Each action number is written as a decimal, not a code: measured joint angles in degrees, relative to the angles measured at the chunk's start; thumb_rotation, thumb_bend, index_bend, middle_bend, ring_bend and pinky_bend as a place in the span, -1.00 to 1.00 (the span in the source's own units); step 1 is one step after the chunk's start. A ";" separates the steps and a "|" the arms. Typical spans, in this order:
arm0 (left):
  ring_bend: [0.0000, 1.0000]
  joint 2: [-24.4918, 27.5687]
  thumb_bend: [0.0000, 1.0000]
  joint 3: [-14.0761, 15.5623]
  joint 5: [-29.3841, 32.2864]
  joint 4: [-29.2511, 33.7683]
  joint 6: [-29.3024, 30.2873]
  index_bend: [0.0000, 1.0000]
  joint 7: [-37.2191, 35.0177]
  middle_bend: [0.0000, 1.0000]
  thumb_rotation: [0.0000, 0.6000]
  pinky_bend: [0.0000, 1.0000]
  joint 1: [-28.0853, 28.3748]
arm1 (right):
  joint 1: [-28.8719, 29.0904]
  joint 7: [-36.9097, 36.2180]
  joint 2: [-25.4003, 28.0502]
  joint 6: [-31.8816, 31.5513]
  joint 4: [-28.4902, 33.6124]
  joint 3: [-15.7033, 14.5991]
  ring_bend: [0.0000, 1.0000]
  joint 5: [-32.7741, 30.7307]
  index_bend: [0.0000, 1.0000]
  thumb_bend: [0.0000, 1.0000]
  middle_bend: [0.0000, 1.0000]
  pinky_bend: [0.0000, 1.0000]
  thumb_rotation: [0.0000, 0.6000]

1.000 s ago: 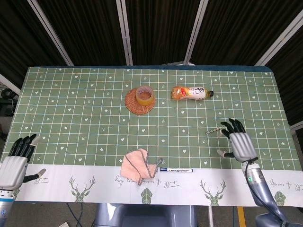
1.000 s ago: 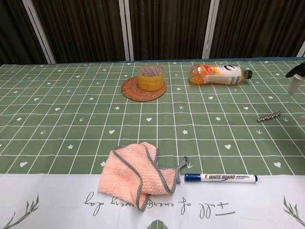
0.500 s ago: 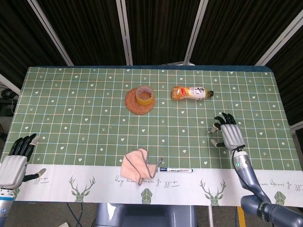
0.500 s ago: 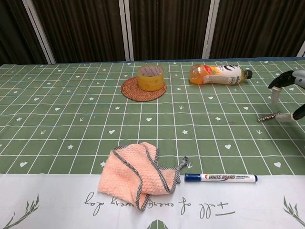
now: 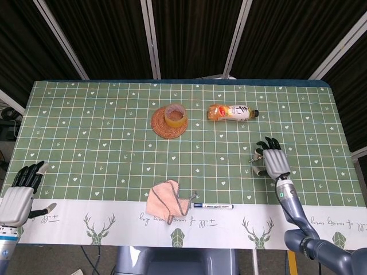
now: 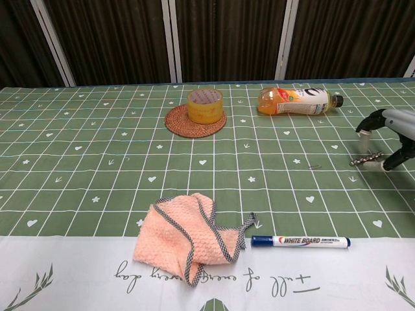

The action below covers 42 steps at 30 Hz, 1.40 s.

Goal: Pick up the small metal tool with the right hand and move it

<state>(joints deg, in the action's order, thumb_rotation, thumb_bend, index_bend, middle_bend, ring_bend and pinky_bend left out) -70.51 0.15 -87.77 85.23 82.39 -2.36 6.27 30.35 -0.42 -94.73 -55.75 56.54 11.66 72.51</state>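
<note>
The right hand (image 6: 389,139) arches over the small metal tool (image 6: 365,158) near the right edge of the surface (image 5: 103,132), fingers curved down on both sides of the thin rod, which lies flat on the green checked cloth. Whether any fingertip touches the tool cannot be told; nothing is lifted, and the hand holds nothing. In the chest view the hand is cut off at the frame's right edge, and in the head view it covers most of the tool.

Bare cloth spreads left of the tool, across the middle of the surface. At the far side an orange drink bottle (image 5: 232,112) lies on its side, well apart from the hand, with a roll of tape (image 5: 175,115) on a woven coaster (image 5: 160,127) further left. Along the near white border lie a crumpled peach cloth (image 6: 185,236) and, just right of it, a whiteboard marker (image 6: 300,241).

The left hand (image 5: 18,196) rests at the near left corner, fingers straight and spread, empty, its arm cut off by the frame.
</note>
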 measured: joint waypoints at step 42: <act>-1.00 0.39 -0.82 -0.17 1.63 0.81 -1.64 -1.00 -1.25 -1.00 1.00 -1.00 0.30 | 3.14 -4.30 -6.46 2.77 -11.97 -1.06 -1.00 1.27 0.03 -0.41 -0.61 -1.00 1.00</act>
<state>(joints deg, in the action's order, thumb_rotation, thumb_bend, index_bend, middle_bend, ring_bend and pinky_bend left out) -70.11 -0.02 -86.13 86.05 80.74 -3.61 6.57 33.50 -4.72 -101.19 -52.98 44.58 10.60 73.78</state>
